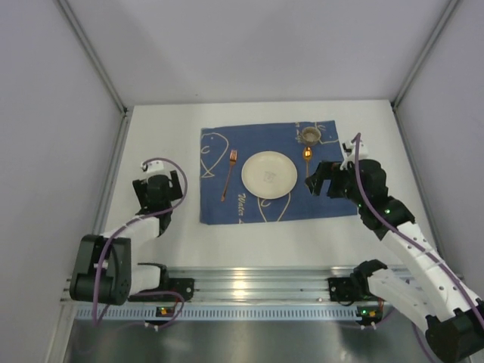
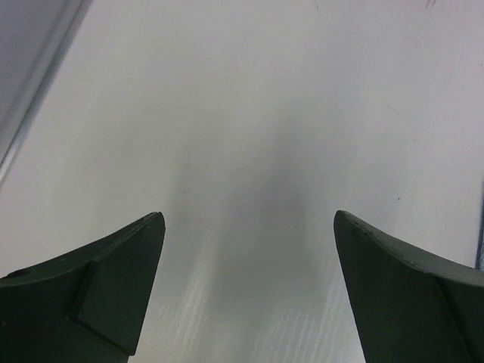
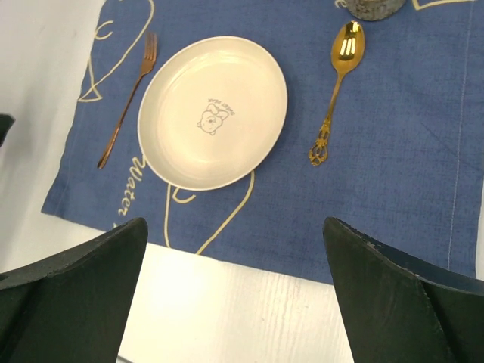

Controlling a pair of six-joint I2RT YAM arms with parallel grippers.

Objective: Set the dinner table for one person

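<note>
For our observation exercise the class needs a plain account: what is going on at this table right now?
A place for one looks largely laid on the dinner table. A blue cloth carries a plate in the middle, a fork to its left, a spoon to its right and a cup beyond the spoon. Both tools are open and hold nothing. The left tool hangs over bare table left of the cloth, and the right tool hangs by the cloth's near right part.

The blue cloth [image 3: 393, 189] carries one readable word, "Water" [image 3: 130, 189], in cream handwriting-style script just off the lower left rim of the plate [image 3: 227, 76]. The right wrist view shows it turned sideways. At the plate's centre, a tiny bear drawing [image 3: 209, 123] sits under a short arc of print too small to read.
</note>
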